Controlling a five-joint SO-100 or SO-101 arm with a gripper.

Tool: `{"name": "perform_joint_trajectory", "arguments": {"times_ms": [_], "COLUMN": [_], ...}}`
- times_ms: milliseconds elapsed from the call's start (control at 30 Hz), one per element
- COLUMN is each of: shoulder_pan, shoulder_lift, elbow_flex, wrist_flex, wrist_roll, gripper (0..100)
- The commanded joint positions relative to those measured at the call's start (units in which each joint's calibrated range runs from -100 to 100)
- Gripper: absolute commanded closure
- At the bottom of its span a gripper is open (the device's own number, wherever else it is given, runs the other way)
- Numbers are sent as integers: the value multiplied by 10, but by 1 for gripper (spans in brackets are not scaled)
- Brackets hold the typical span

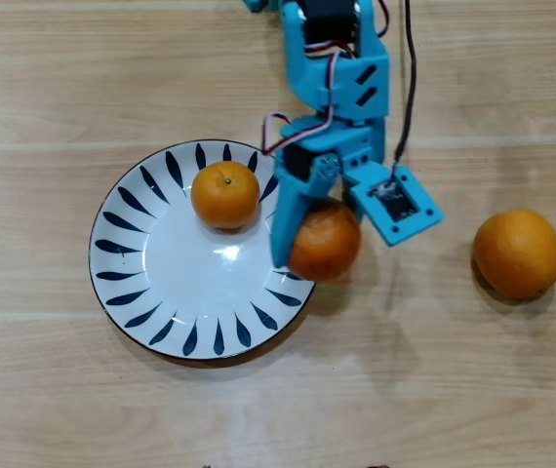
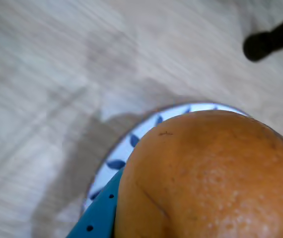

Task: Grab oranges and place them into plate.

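Gripper (image 1: 309,255) clamped on small orange (image 1: 325,242) at plate (image 1: 132,292) rim, transport step; next: shift further over plate, beside seated orange (image 1: 224,194), then release.

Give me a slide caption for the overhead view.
Blue gripper carries an orange over the plate's rim; one orange plated, one left.

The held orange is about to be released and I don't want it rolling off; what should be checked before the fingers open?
1. Grip on the held orange: ok, gripper is shut on it.
2. Held orange fully above the plate: not ok, it straddles the right rim in the overhead view.
3. Landing space: ok, plate centre is bare.
4. Clear of the orange on the plate: ok, apart.
5. Height above plate: still several cm up.
6. Third orange: not ok, on the table.
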Motion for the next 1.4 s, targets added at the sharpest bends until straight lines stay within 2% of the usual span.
{"name": "perform_joint_trajectory", "arguments": {"times_ms": [0, 167, 400, 633, 933, 1033, 1133, 1367], "shoulder_pan": [84, 170, 230, 220, 192, 140, 71, -92], "shoulder_lift": [-127, -162, -121, -88, -91, -116, -137, -113], "elbow_flex": [100, 204, 223, 224, 224, 194, 146, -55], "wrist_flex": [-34, -112, -125, -125, -125, -115, -62, 201], "wrist_roll": [33, 57, 81, 65, 47, 44, 28, -95], "gripper": [71, 71, 70, 62, 62, 62, 62, 62]}}
